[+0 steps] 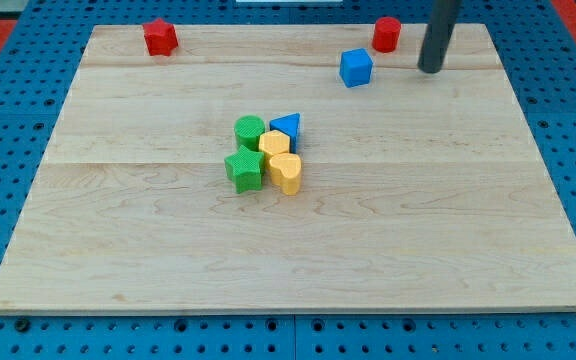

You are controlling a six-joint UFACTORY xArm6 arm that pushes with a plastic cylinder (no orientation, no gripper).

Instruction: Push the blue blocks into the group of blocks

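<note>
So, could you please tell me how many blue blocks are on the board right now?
2. The blue cube stands alone near the view's top, left of my tip. The blue triangular block already sits at the group's upper right, against the yellow blocks. None seems hidden.

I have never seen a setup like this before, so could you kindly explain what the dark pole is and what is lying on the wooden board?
There is one camera view, looking down at a wooden board. The dark pole is the end of a robot arm; it has no gripper and holds nothing, it only pushes blocks with my tip, now near the view's top right. A blue cube sits just left of my tip. In the middle is a cluster: a blue triangular block, a green cylinder, a green star-like block and two yellow blocks. Two red blocks lie along the top edge.
</note>
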